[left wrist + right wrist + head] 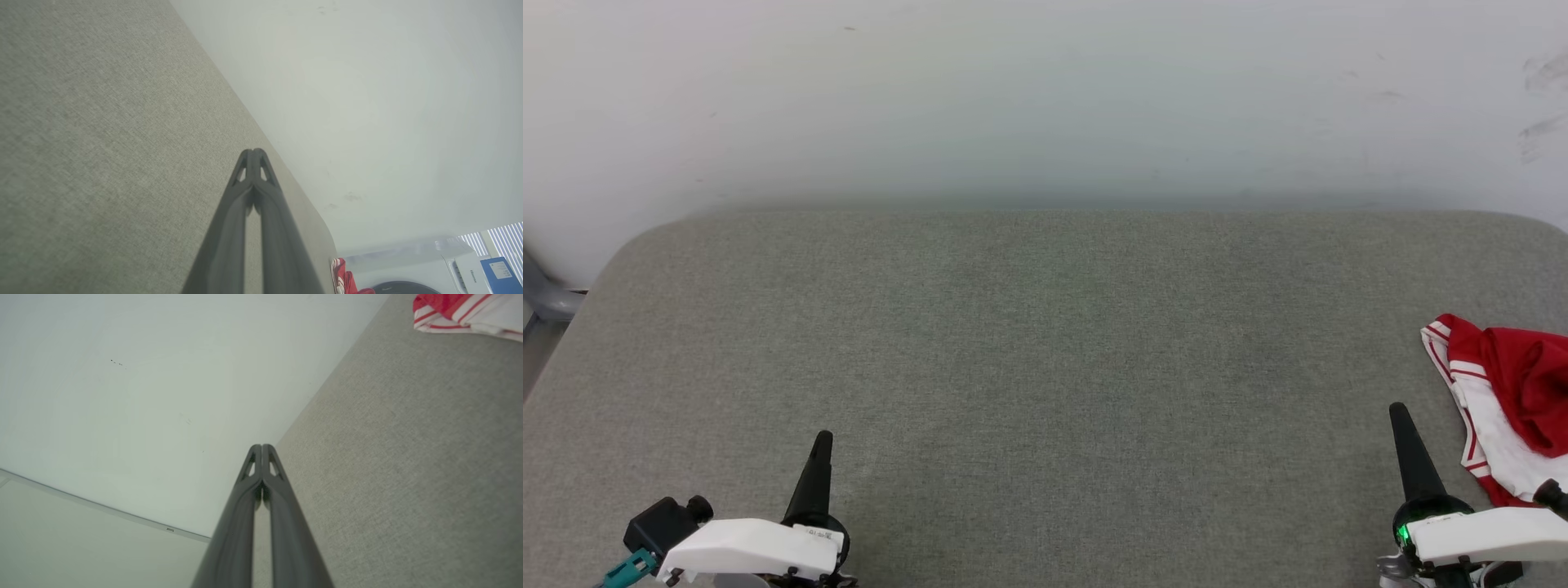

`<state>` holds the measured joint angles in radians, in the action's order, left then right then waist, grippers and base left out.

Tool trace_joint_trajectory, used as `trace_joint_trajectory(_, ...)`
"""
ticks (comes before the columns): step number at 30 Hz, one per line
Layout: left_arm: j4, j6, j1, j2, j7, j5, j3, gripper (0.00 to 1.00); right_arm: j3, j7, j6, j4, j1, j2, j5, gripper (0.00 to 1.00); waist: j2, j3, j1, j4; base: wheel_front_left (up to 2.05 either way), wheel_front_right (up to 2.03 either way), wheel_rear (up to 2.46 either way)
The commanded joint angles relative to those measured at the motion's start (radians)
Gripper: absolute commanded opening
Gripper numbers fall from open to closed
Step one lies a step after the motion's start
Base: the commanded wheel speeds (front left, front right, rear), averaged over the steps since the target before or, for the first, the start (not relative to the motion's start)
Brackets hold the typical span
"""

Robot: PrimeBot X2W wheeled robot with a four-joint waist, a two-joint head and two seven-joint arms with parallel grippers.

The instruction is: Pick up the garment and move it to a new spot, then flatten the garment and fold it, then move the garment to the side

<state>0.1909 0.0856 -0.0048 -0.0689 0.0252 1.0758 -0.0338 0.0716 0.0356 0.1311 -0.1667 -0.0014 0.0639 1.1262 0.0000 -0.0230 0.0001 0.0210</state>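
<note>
You've got soft, even, bright light in all pics. Faint shadow band where grey pad (1045, 327) meets wall (1045, 98); wall looks hazy, low-contrast in wrist views.

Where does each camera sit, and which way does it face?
Head view: from the head, down at the grey table; left gripper lower left, right gripper lower right.
Left wrist view: from that wrist, along its shut fingers, across the table toward a washing machine.
Right wrist view: from that wrist, along its shut fingers, toward the wall.
All three share the garment, at the table's right.
</note>
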Motion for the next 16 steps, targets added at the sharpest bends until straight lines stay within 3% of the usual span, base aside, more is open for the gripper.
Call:
trace_joint_trajectory(1, -0.004, 0.007, -0.024, -0.001, -0.008, 0.03, -0.006, 0.0, 0.002, -0.007, 0.0, 0.002, -0.029, 0.008, 0.029, 0.0, 0.0, 0.001, -0.0001, -0.001, 0.0, 0.0, 0.0)
trace_joint_trajectory(16, 0.014, 0.02, -0.052, 0.003, -0.047, 0.187, -0.027, 0.0, 0.008, -0.046, 0.0, -0.022, -0.054, 0.007, 0.175, 0.0, 0.0, 0.007, -0.0001, -0.006, 0.0, 0.0, 0.0)
